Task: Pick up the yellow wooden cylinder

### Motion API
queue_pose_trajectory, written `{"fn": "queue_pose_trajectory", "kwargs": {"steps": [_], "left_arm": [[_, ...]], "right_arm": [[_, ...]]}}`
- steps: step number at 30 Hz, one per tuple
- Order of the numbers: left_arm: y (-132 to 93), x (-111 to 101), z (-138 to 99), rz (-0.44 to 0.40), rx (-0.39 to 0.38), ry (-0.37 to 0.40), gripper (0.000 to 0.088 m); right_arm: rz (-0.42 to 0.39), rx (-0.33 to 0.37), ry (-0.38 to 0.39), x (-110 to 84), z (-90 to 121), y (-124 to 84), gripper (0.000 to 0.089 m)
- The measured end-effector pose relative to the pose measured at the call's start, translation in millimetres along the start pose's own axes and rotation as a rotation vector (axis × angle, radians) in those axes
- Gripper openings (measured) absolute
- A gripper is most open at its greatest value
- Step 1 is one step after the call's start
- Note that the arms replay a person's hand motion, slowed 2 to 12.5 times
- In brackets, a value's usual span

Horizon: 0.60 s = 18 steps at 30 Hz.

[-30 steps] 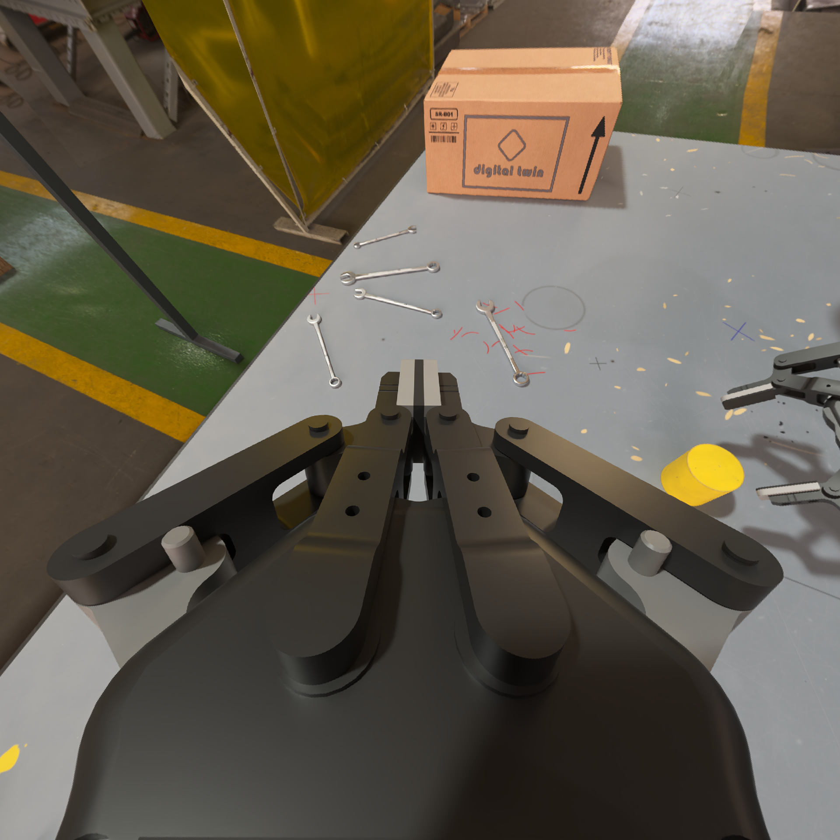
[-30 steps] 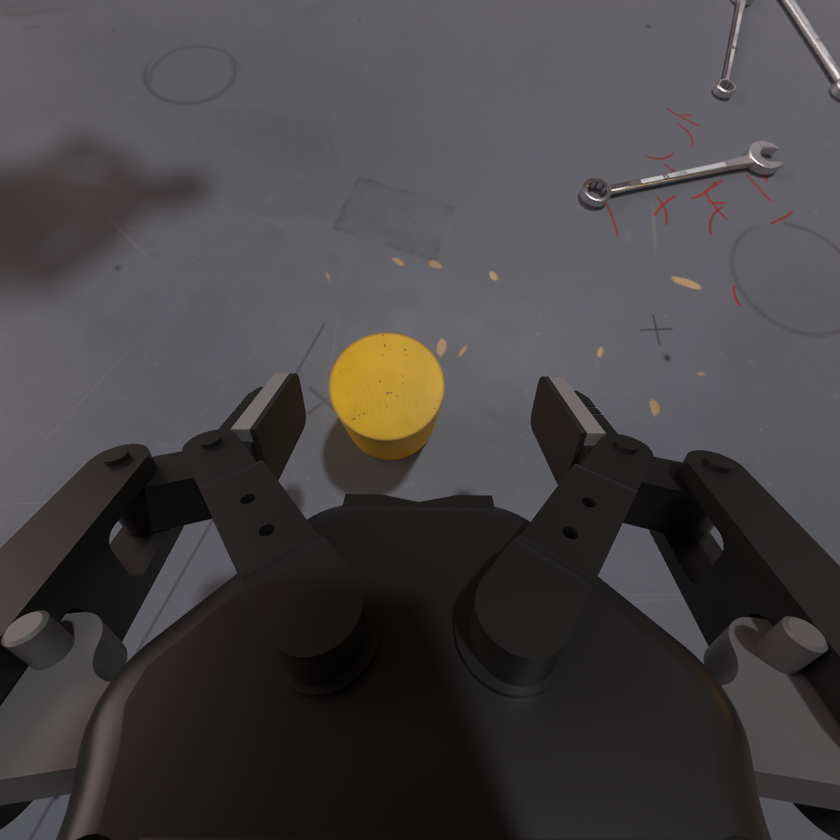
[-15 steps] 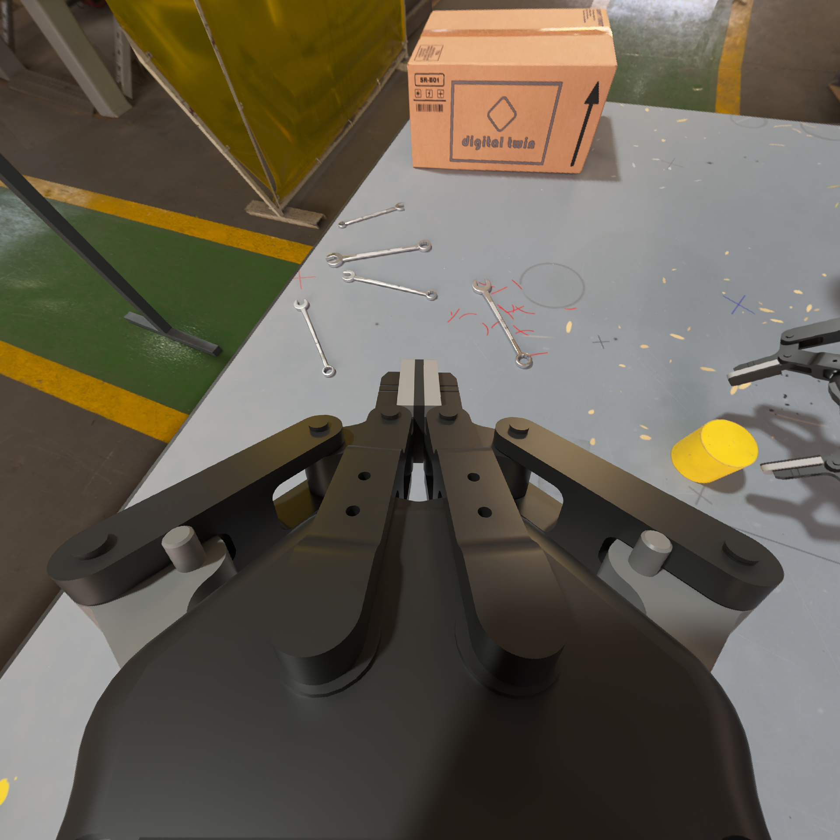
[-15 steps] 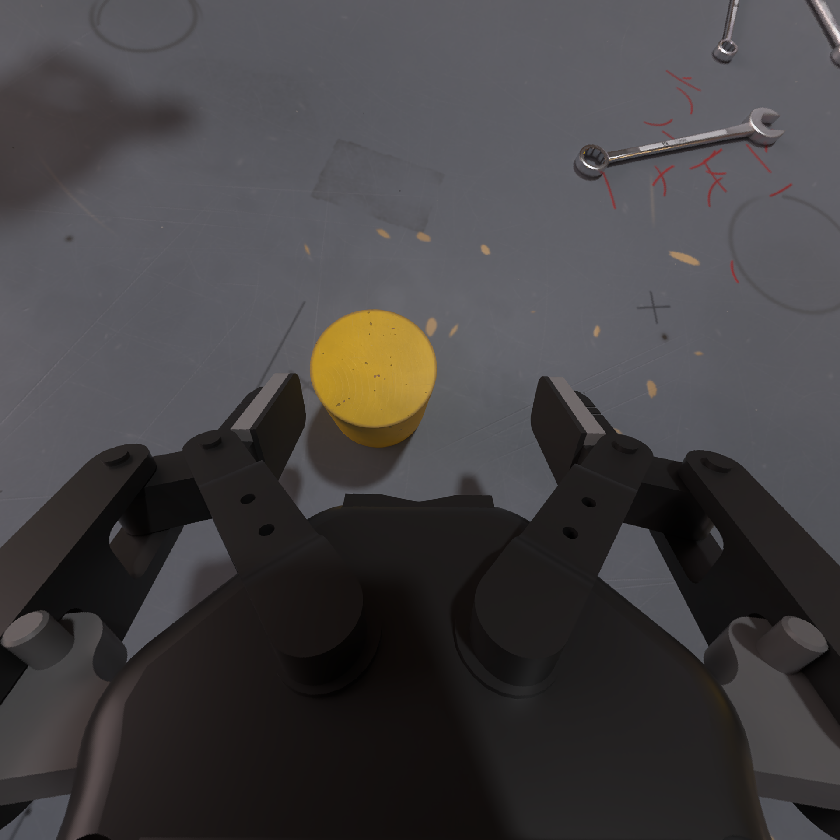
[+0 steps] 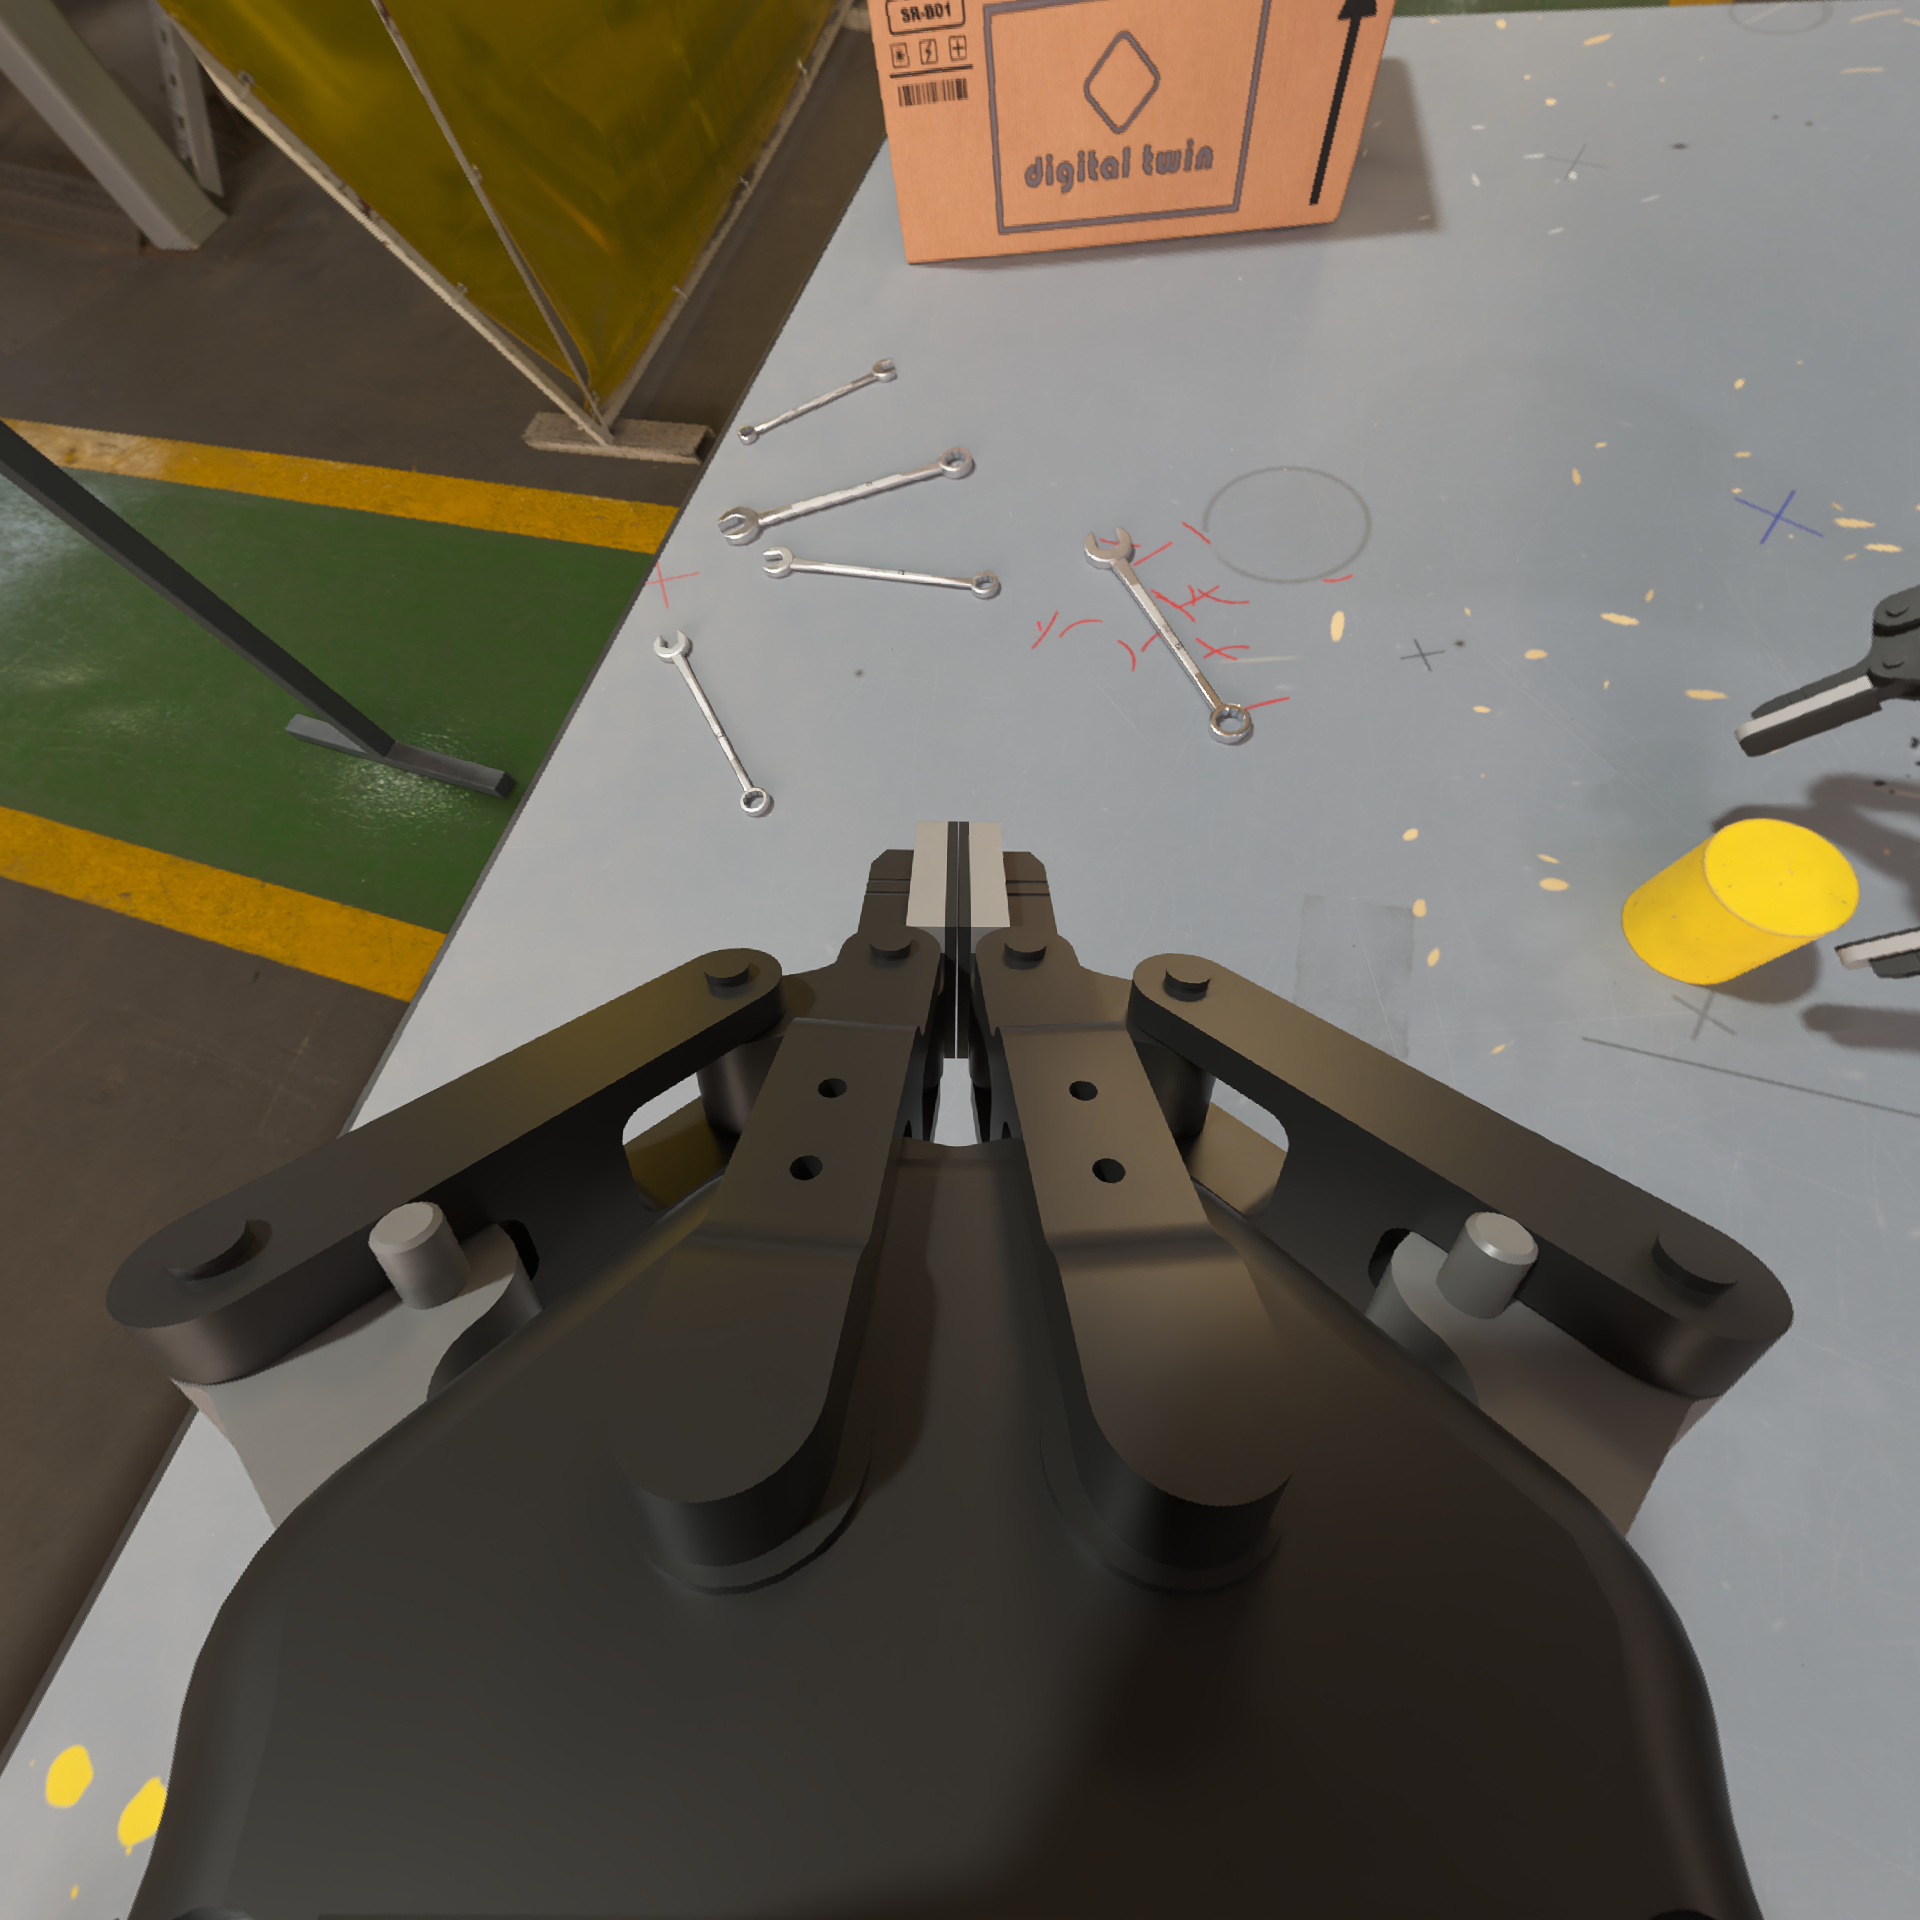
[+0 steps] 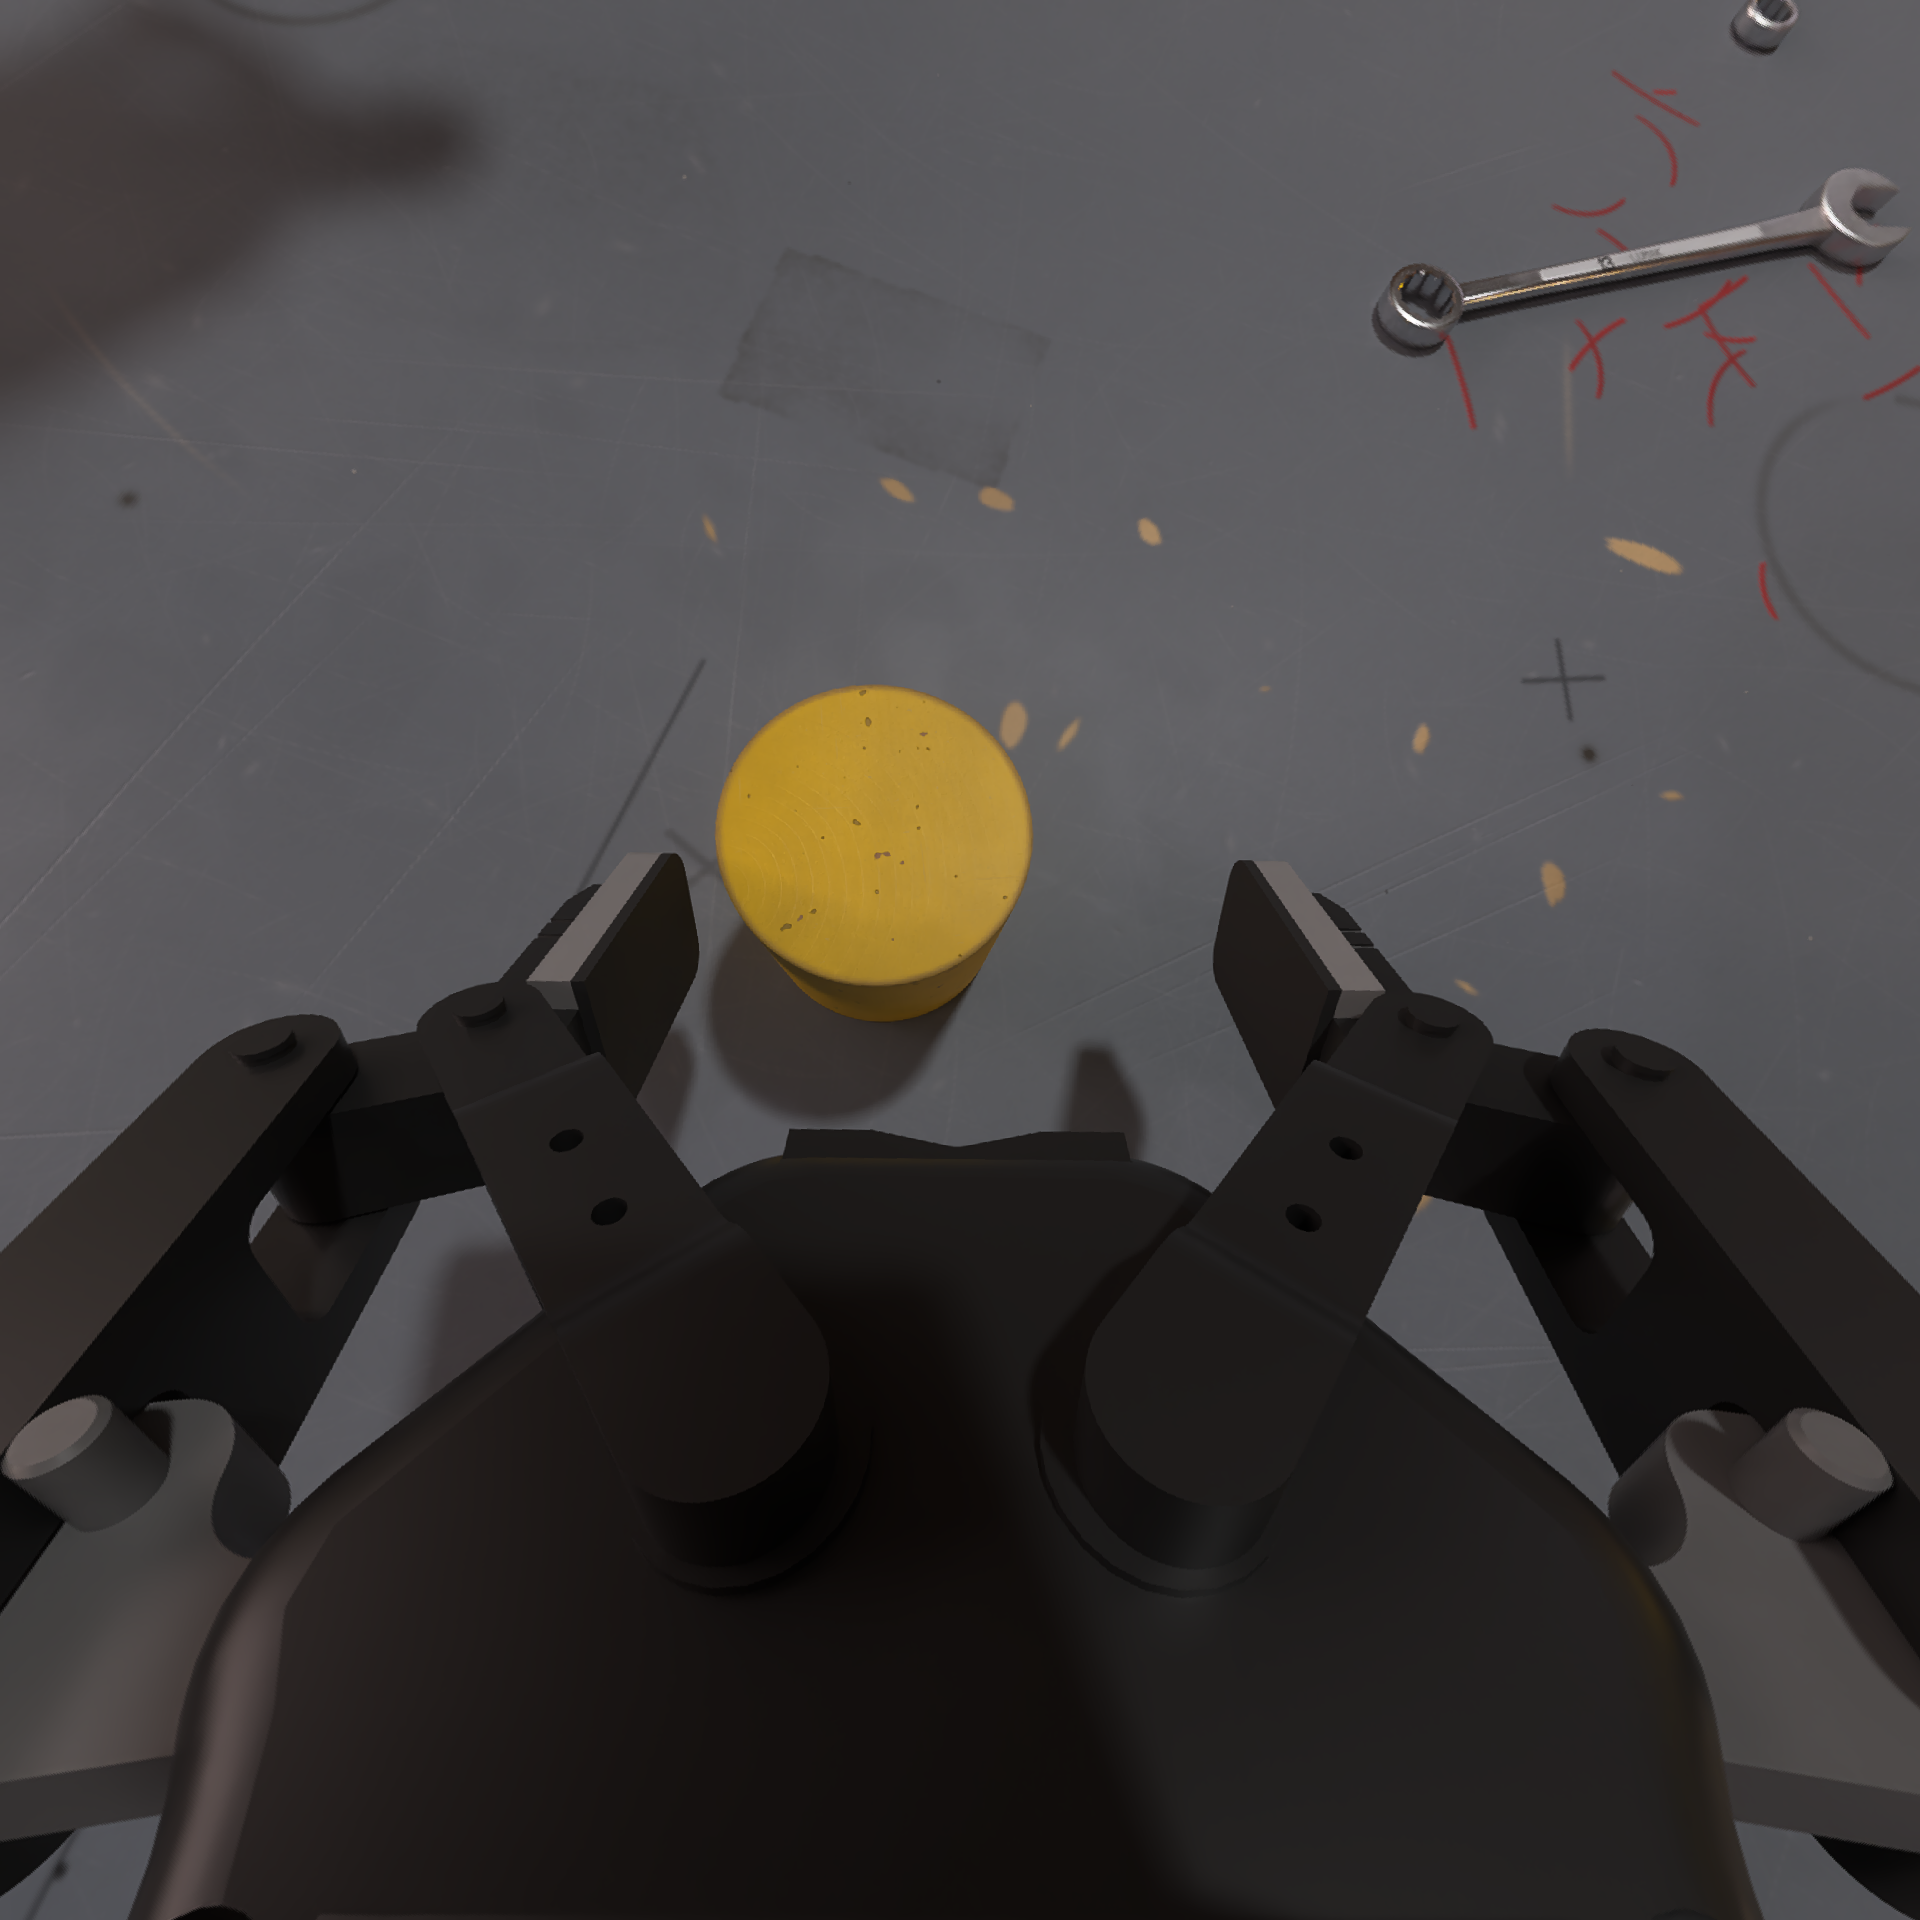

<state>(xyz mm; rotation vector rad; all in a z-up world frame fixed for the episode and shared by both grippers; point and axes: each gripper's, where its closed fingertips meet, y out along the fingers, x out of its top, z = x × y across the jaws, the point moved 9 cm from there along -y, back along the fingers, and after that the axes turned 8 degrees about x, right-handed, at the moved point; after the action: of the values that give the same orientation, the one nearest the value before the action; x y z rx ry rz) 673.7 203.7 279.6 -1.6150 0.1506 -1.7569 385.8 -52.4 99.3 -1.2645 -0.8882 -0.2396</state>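
The yellow wooden cylinder (image 6: 873,842) stands upright on the grey table. My right gripper (image 6: 951,914) is open above it, with the cylinder between the fingers and nearer the left finger (image 6: 623,935); neither finger touches it. In the left wrist view the cylinder (image 5: 1735,899) is at the far right, with the right gripper's fingertips (image 5: 1808,712) on either side of it. My left gripper (image 5: 954,873) is shut and empty, over the table well to the left of the cylinder.
Several wrenches (image 5: 852,494) lie ahead of the left gripper, one on red marks (image 5: 1169,634), also in the right wrist view (image 6: 1631,260). A cardboard box (image 5: 1122,114) stands at the back. The table's left edge (image 5: 582,727) drops to the floor.
The right gripper has come down closer to the cylinder, which now looks larger and sits between its fingers. The left wrist view has shifted, and the box and wrenches now sit higher in it; the left gripper stays shut.
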Motion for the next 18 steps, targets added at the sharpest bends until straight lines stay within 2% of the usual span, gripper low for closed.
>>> {"fn": "queue_pose_trajectory", "kwargs": {"steps": [10, 18], "left_arm": [[4.6, -5.6, 1.5, 0.025, -0.065, 0.014, 0.0], [3.6, -7.5, 4.6, 0.02, -0.086, 0.03, 0.0]], "right_arm": [[0.015, -0.006, -0.004, -1.9, 0.3, 2.7, 0.0854], [0.012, 0.003, 0.008, -3.4, -0.3, 3.9, 0.0854]]}}
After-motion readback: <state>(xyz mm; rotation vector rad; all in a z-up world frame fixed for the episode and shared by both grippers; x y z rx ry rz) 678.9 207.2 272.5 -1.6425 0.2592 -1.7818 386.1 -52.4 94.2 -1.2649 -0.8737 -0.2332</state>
